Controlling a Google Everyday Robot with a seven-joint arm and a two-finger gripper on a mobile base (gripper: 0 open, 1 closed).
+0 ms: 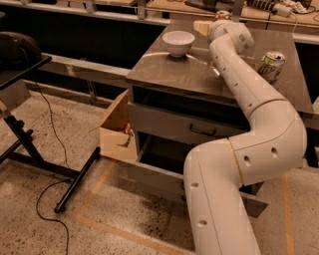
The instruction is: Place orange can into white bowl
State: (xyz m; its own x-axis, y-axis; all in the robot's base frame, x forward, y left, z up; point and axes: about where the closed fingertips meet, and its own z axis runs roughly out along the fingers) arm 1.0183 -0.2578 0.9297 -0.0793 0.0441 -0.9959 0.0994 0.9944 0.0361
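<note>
The white bowl stands on the far left part of the grey cabinet top. My arm reaches across the top, and the gripper sits just right of the bowl, at about its rim height. An orange-brown can with a silver top shows only partly, behind the wrist at the back of the top. I cannot tell whether the gripper holds it.
A green-and-white can stands on the right part of the top. The cabinet's drawers are pulled open. An open cardboard box sits on the floor at its left. A black stand and cable are further left.
</note>
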